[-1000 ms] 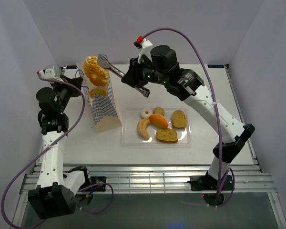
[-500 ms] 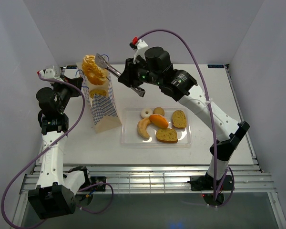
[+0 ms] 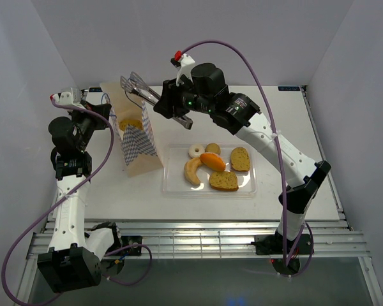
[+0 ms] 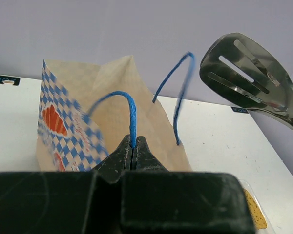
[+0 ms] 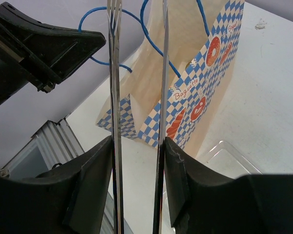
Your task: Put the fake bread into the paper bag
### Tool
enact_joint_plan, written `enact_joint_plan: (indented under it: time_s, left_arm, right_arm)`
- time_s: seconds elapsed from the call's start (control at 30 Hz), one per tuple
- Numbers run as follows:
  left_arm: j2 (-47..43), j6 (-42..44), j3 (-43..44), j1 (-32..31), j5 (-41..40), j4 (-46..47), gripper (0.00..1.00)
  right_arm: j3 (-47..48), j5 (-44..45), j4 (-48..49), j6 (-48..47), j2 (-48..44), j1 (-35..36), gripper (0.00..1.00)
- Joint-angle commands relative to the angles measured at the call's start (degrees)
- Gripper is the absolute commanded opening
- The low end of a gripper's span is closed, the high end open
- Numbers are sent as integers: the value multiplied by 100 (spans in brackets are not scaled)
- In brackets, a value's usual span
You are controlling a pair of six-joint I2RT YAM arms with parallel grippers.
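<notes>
The paper bag (image 3: pixel 139 139) stands upright at the back left, mouth open. My left gripper (image 3: pixel 102 107) is shut on its blue cord handle (image 4: pixel 130 108), seen pinched between the jaws in the left wrist view (image 4: pixel 134 144). My right gripper (image 3: pixel 172 103) holds metal tongs (image 3: pixel 135 85), whose blades stand apart and empty just above the bag's mouth. A golden bread piece (image 3: pixel 131 123) shows inside the bag. On the clear tray (image 3: pixel 173 186) lie a pale crescent (image 3: pixel 192 171), an orange roll (image 3: pixel 212 160), two toast slices (image 3: pixel 223 181), a small ring and a bun.
The tray lies right of the bag at the table's middle. In the right wrist view the bag (image 5: pixel 195 73) stands beyond the tong blades (image 5: pixel 115 97), with the left gripper's black body (image 5: pixel 39 48) to its left. The tong head (image 4: pixel 249 73) hangs over the bag's mouth.
The golden twisted ring that the tongs held above the bag has left them and dropped into the bag. The tongs have opened and shifted slightly left.
</notes>
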Motion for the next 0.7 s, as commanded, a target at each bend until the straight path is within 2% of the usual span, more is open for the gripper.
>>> enact_joint_plan:
  time_s: [0.0,0.13,0.33,0.67]
  left_arm:
    - [-105,-17,-24,28,51,94,0]
    - [-97,-8,-15,19,24,85,0]
    - [-79,-8,-32,19,-2,76,0]
    - [-96,35,-24,19,-46,50,0]
  right_arm:
    - [169,-100,415,-59,-120,24,49]
    - [-15,-92,415,-77,-278,32,40]
    - [-446,-197,415,-77,-761,24,40]
    - [-1939,242,424,-103,-2167,-47,44]
